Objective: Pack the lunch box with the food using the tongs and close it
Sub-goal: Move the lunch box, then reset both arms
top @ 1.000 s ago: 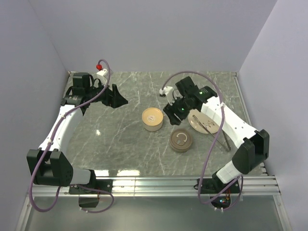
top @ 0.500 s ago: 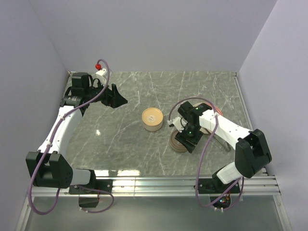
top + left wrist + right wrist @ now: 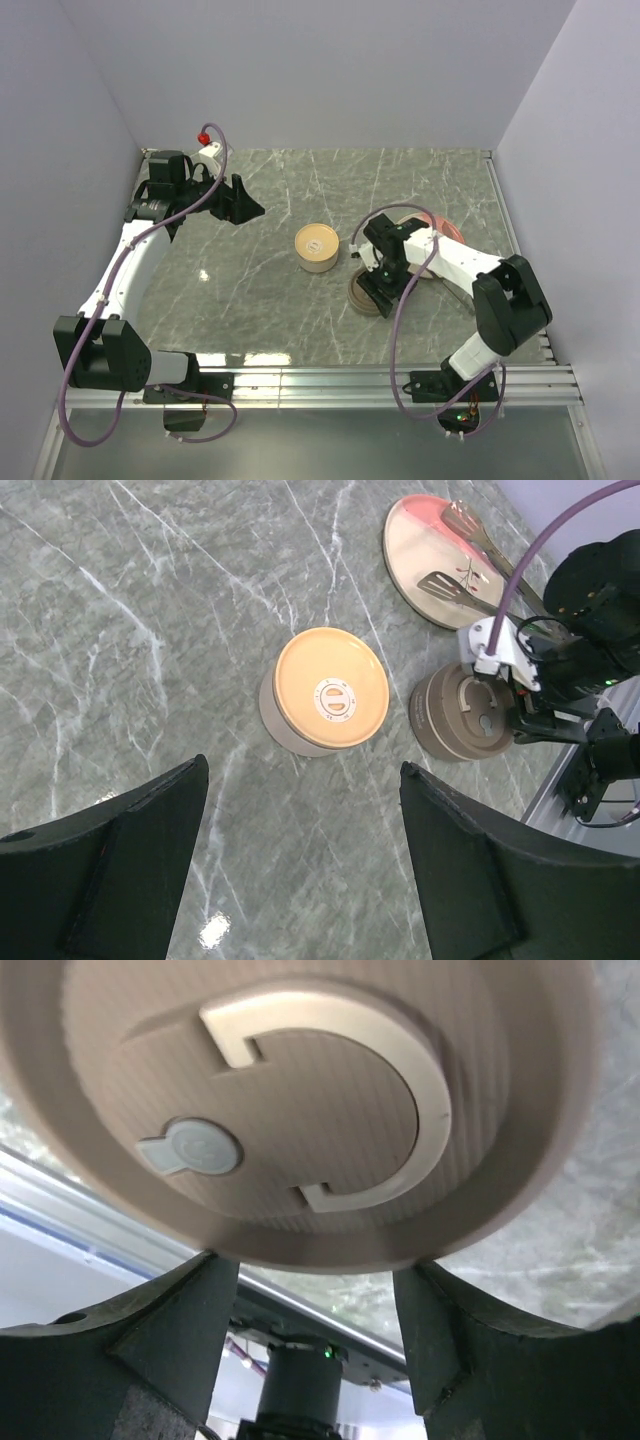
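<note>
The lunch box [image 3: 318,247] is a round beige tub with an orange-tan top [image 3: 330,692], standing mid-table. Its brown lid [image 3: 368,295] with a pale ring handle [image 3: 330,1110] lies to the right. My right gripper [image 3: 380,285] hangs low over that lid, open, with its fingers [image 3: 190,1330] spread at the lid's near rim [image 3: 312,1260]. The thin silver tongs [image 3: 462,552] lie on the pink plate [image 3: 420,540]. No food can be made out. My left gripper [image 3: 245,207] is open and holds nothing at the far left [image 3: 303,770].
The plate [image 3: 432,222] sits behind the right arm, partly hidden by it. An aluminium rail [image 3: 380,380] runs along the near table edge. Walls close in the left, back and right sides.
The right gripper swung from between the tub and the plate down toward the near side, onto the brown lid, and its jaws widened a little. The left arm has not moved.
</note>
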